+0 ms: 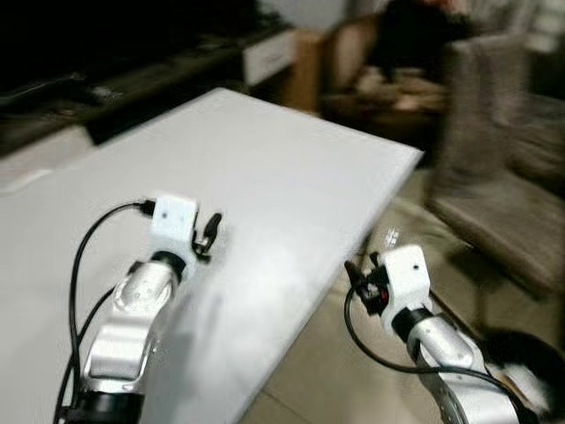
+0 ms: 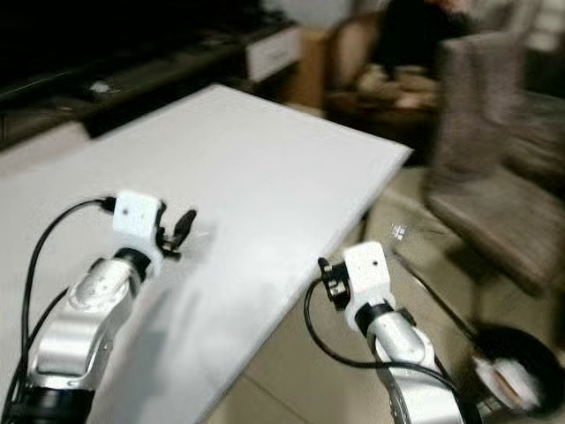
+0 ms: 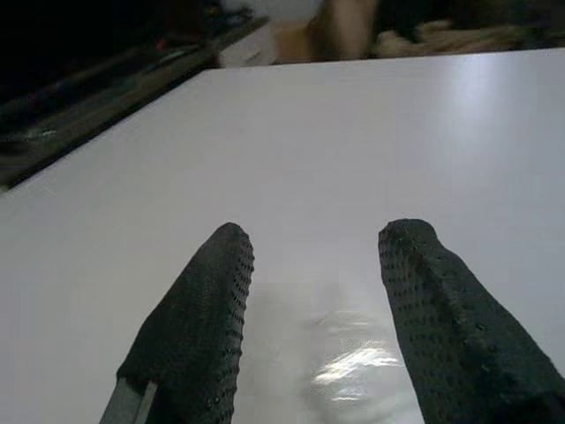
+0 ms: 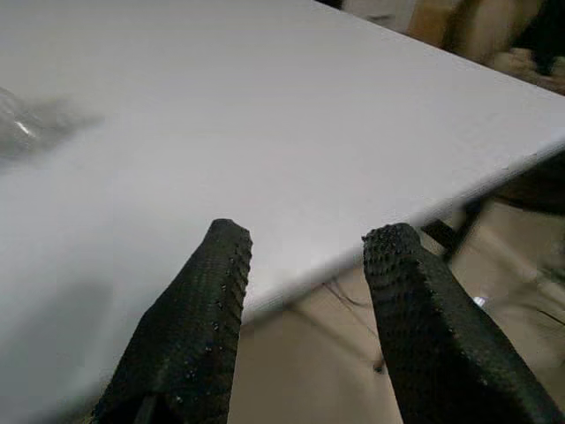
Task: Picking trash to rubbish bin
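A home living room: white table (image 1: 291,168), grey upholstered chair (image 1: 503,150), and a sofa (image 1: 388,84) (blurred) behind.

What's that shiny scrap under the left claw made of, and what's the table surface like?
The scrap looks like thin clear plastic film: see-through, crinkled, with bright glints. The table looks like smooth white laminate or painted board with a soft sheen; which one is unclear. The left claw stands open above the scrap.

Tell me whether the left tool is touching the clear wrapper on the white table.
Cannot tell. In the left wrist view the left tool stands open above the clear wrapper on the white table, but no gap or contact shows plainly.
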Robot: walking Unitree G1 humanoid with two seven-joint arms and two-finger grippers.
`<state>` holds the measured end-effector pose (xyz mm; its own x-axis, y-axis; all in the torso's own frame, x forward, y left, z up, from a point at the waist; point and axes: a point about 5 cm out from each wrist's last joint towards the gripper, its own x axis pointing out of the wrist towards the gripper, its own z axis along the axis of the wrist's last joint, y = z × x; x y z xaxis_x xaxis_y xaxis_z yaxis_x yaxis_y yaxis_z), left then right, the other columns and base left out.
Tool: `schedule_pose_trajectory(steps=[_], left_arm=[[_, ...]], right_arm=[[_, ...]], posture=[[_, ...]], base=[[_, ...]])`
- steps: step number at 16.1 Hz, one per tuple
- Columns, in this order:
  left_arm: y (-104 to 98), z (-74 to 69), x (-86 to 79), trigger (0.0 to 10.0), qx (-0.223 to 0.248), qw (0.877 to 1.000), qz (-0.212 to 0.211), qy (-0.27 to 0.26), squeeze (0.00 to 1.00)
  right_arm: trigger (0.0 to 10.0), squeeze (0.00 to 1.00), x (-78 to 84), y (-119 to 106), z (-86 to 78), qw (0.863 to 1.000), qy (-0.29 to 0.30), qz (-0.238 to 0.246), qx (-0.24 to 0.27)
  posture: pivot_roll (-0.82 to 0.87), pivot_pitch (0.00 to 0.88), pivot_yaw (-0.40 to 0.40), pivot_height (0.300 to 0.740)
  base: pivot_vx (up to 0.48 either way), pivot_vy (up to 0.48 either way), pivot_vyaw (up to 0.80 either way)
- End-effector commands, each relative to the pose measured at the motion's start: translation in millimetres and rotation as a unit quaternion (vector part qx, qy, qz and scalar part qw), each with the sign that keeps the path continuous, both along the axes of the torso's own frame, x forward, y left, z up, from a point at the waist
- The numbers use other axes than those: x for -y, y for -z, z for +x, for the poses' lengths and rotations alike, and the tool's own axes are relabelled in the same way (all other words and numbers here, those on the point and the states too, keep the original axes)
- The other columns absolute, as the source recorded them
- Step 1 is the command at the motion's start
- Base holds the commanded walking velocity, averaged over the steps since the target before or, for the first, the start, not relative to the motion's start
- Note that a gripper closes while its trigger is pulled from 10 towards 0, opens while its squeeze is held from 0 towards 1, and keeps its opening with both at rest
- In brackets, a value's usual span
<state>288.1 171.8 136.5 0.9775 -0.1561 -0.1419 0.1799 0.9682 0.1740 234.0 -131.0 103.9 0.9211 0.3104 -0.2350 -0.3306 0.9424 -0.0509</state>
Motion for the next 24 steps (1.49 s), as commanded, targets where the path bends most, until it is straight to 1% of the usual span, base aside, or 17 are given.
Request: schedule_pose_trajectory(steps=[1, 2, 3, 4, 6, 8, 10, 12, 13, 15, 16, 17, 19, 21, 22, 23, 24], left_arm=[[2, -0.1, -11.2, 10.0, -0.002, 1.0, 0.006, -0.021, 0.0], [10, -1.0, -17.3, 10.0, -0.015, 0.999, -0.002, -0.043, 0.0], [15, -2.5, -22.8, 10.0, -0.016, 0.996, -0.059, -0.058, 1.0], [15, -2.0, -22.3, 10.0, -0.009, 0.996, -0.068, -0.053, 1.0], [19, 5.7, -12.8, 10.0, -0.02, 0.996, -0.086, -0.013, 1.0], [22, 16.8, 0.8, 10.0, -0.034, 0.99, -0.136, 0.03, 1.0], [27, 26.9, 10.2, 10.0, -0.048, 0.986, -0.146, 0.057, 1.0], [33, 18.0, -0.2, 10.0, -0.053, 0.986, -0.143, 0.062, 1.0], [35, 30.2, 3.0, 10.0, -0.058, 0.986, -0.143, 0.07, 1.0], [35, 35.1, 1.5, 10.0, -0.054, 0.986, -0.139, 0.077, 1.0], [32, 41.6, 1.7, 10.0, -0.045, 0.984, -0.153, 0.077, 1.0], [32, 46.7, 3.0, 10.0, -0.045, 0.984, -0.15, 0.078, 1.0], [32, 55.4, 7.4, 10.0, -0.048, 0.985, -0.148, 0.075, 1.0], [40, 61.0, 10.7, 10.0, -0.076, 0.981, -0.162, 0.073, 1.0], [48, 61.8, 10.4, 10.0, -0.098, 0.98, -0.155, 0.07, 1.0], [54, 62.1, 8.7, 10.0, -0.11, 0.983, -0.128, 0.068, 0.34], [57, 61.9, 6.0, 10.0, -0.114, 0.985, -0.113, 0.06, 0.0]], right_arm=[[10.0, 0.0, -5.3, -2, -1.4, 1.0, -0.011, 0.007, 0.004], [10.0, 0.0, -5.7, -1, -3.8, 1.0, -0.014, 0.005, 0.004], [10.0, 0.0, -4.4, 0, -6.0, 1.0, -0.015, -0.001, 0.007], [10.0, 0.0, -3.1, -1, -6.1, 1.0, -0.013, 0.0, 0.008], [10.0, 0.0, -0.7, -1, -5.6, 1.0, -0.007, 0.001, 0.01], [10.0, 0.0, 0.0, -1, -5.5, 1.0, -0.009, -0.014, 0.015], [10.0, 0.0, 4.3, -3, -7.8, 1.0, -0.001, -0.013, 0.016], [10.0, 0.0, 3.8, -3, -13.7, 1.0, 0.001, -0.013, 0.016], [10.0, 0.0, 5.1, -5, -13.7, 1.0, 0.006, -0.01, 0.019], [10.0, 0.0, 5.4, -6, -15.4, 1.0, 0.011, -0.009, 0.018], [10.0, 0.0, 7.2, -10, -14.7, 1.0, 0.009, -0.009, 0.022], [10.0, 0.0, 12.4, -10, -14.9, 0.999, 0.01, -0.026, 0.02], [10.0, 0.0, 20.5, -12, -15.1, 0.999, 0.025, -0.018, 0.018], [10.0, 0.0, 19.7, -7, -19.5, 0.999, 0.012, -0.032, 0.006], [10.0, 0.0, 17.9, -7, -21.2, 1.0, 0.013, -0.026, 0.002], [10.0, 0.0, 15.8, -6, -21.6, 1.0, 0.01, -0.024, -0.001], [10.0, 0.0, 14.5, -6, -21.9, 1.0, 0.009, -0.023, -0.002]], posture=[[-0.08, 0.0, 0.023, 0.74], [-0.08, 0.0, 0.021, 0.74], [-0.07, 0.0, 0.02, 0.74], [-0.07, 0.0, 0.018, 0.74], [-0.07, 0.0, 0.031, 0.74], [-0.09, 0.0, 0.05, 0.74], [-0.08, 0.0, 0.052, 0.74], [-0.1, 0.0, 0.061, 0.74], [-0.11, 0.0, 0.056, 0.74], [-0.13, 0.0, 0.06, 0.74], [-0.15, 0.0, 0.063, 0.74], [-0.17, 0.0, 0.068, 0.74], [-0.16, 0.007, 0.061, 0.74], [-0.16, 0.021, 0.064, 0.74], [-0.15, 0.029, 0.065, 0.74], [-0.16, 0.033, 0.069, 0.74], [-0.15, 0.036, 0.074, 0.74]], base=[[0.349, 0.0, 0.0], [0.0, 0.0, 0.0], [0.0, 0.0, 0.0], [0.0, 0.0, 0.0], [0.0, 0.0, 0.0], [0.0, 0.0, 0.0], [0.0, 0.0, 0.0], [0.0, 0.0, 0.0], [0.0, 0.0, 0.0], [0.0, 0.0, 0.0], [0.0, 0.0, 0.0], [0.0, 0.0, 0.0], [0.0, 0.0, 0.0], [0.0, 0.0, 0.0], [0.0, 0.0, 0.0], [0.0, 0.0, 0.0], [0.0, 0.0, 0.0]])
